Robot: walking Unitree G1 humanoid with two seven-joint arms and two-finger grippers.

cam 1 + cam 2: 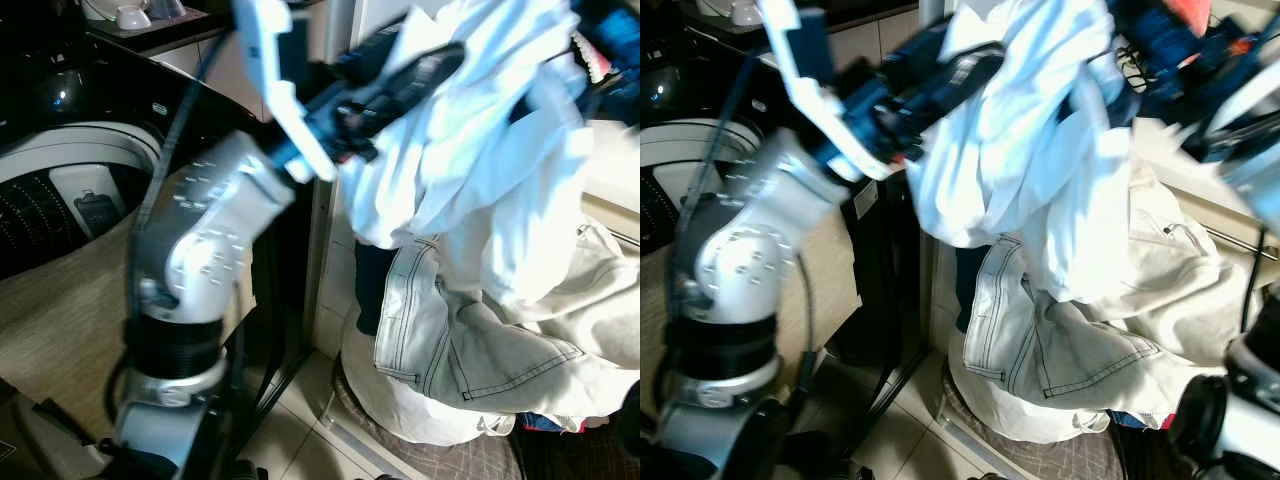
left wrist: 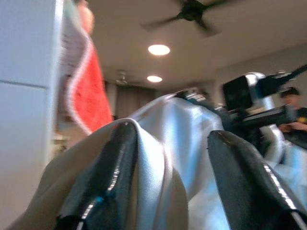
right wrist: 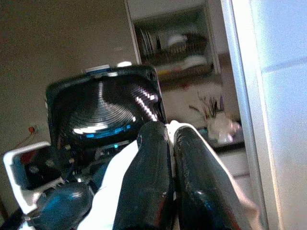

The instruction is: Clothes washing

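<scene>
White garment (image 1: 480,130) hangs between our raised arms, above a laundry basket (image 1: 420,420) heaped with pale jeans (image 1: 470,340). Our left gripper (image 2: 168,158) has fabric bunched between its parted fingers (image 2: 103,177); our right gripper (image 3: 168,158) pinches cloth, fingers nearly together. The washing machine (image 1: 70,190) stands open to our left.

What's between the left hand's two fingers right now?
White garment cloth. In the left wrist view it bulges up between the two black fingers of the left hand, which are spread around it. The head views show that garment held high above the laundry pile.
</scene>
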